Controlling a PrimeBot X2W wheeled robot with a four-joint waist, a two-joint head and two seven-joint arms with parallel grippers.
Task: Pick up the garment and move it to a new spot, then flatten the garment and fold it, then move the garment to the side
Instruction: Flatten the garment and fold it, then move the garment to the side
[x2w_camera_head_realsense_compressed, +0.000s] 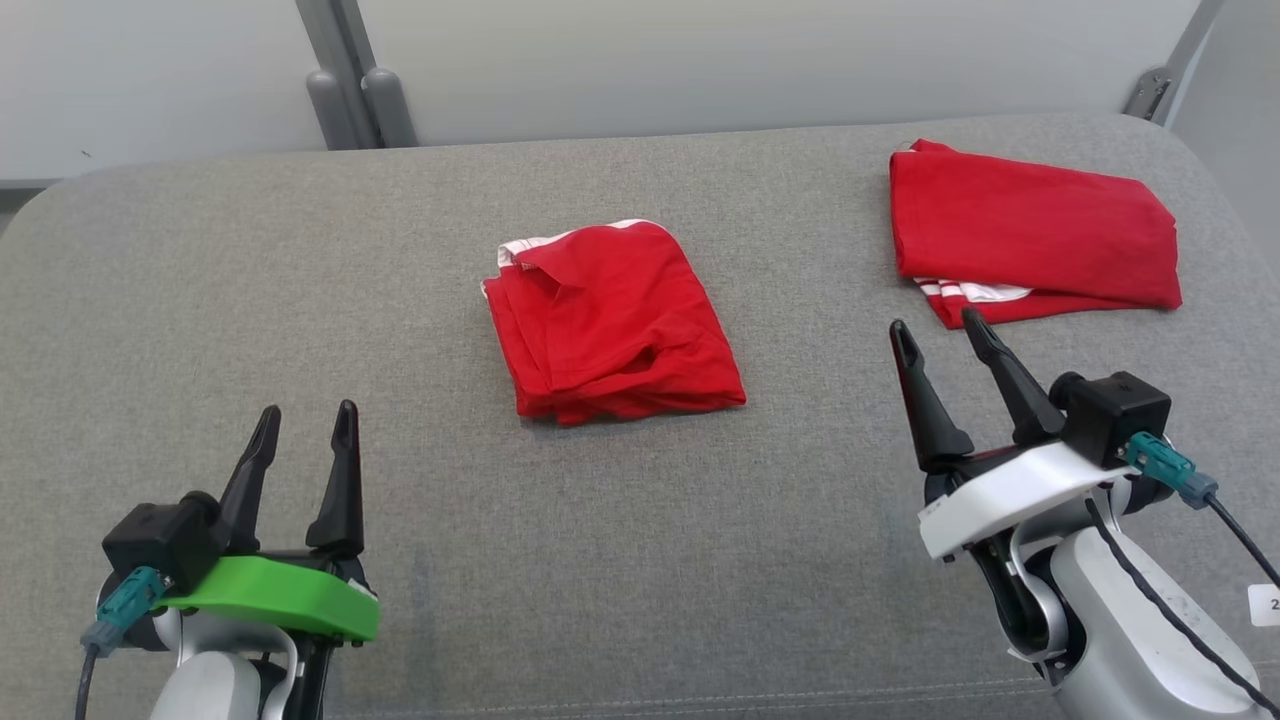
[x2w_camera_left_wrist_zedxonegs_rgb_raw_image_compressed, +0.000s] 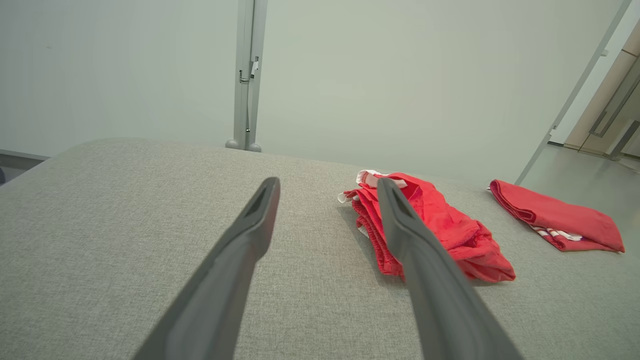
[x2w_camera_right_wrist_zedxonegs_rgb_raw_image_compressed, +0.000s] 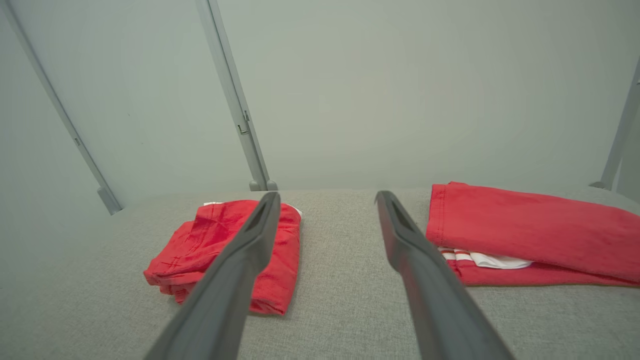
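Bright, flat, even light falls from above the middle red garment (x2w_camera_head_realsense_compressed: 615, 320), which throws just a thin, soft shadow along its near edge onto the grey worktop (x2w_camera_head_realsense_compressed: 300, 300). From the head the picture is crisp, and the weave around the garment is plain to see. On the wrist views the left tool (x2w_camera_left_wrist_zedxonegs_rgb_raw_image_compressed: 327, 186) and right tool (x2w_camera_right_wrist_zedxonegs_rgb_raw_image_compressed: 326, 197) blur toward the bottom edge. The wall posts (x2w_camera_right_wrist_zedxonegs_rgb_raw_image_compressed: 235, 100) behind the garment lean outward, bent by the wide lens.

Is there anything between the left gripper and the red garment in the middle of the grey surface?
Nothing visible. Bare grey surface lies between the open left gripper and the middle garment; the second red garment lies apart.
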